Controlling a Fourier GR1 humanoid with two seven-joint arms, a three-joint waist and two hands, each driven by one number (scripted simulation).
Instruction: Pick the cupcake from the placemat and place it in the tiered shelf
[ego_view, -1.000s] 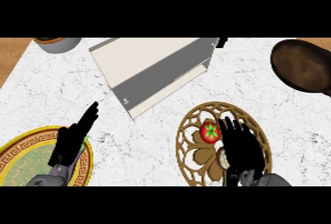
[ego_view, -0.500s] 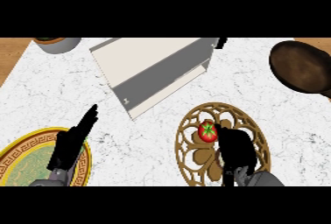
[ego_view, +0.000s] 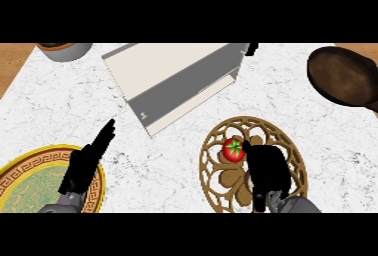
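The tomato, red with a green top, sits in the upper middle of the round brown openwork placemat at the lower right. My right hand hovers over the placemat, right beside the tomato and touching its right side. Its fingers are bent downward and are closed around the cupcake. The tiered shelf, white with grey sides, lies at an angle at the top centre. My left hand rests open at the lower left, fingers pointing up and to the right.
A yellow and green patterned plate lies under my left forearm at the lower left. A dark brown bowl stands at the top right. A small pot sits at the top left corner. White marble counter surrounds them.
My right hand's fingers were stretched out past the tomato; they have drawn back and bent downward beside it. The tomato and left hand have not moved.
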